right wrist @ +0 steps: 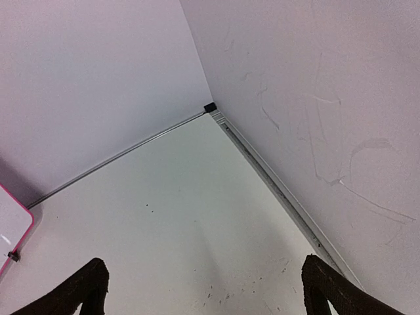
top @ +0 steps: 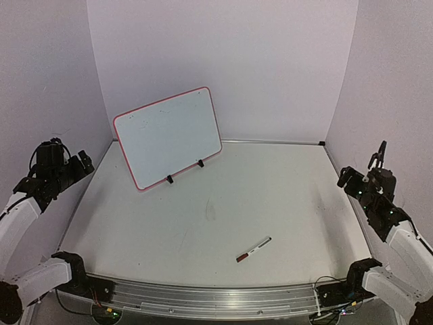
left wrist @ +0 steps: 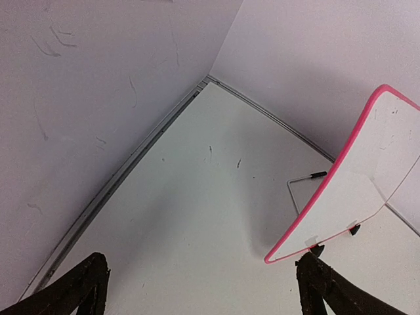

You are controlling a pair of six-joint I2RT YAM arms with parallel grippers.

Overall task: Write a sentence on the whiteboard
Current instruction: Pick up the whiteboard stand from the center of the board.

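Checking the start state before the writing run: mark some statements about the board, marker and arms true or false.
The whiteboard stands tilted on its black feet. True.
It already carries a written sentence. False: its face looks blank.
The marker lies on the table, apart from the board. True.
The right arm's jaws grip the marker. False: both arms' jaws are open and empty.
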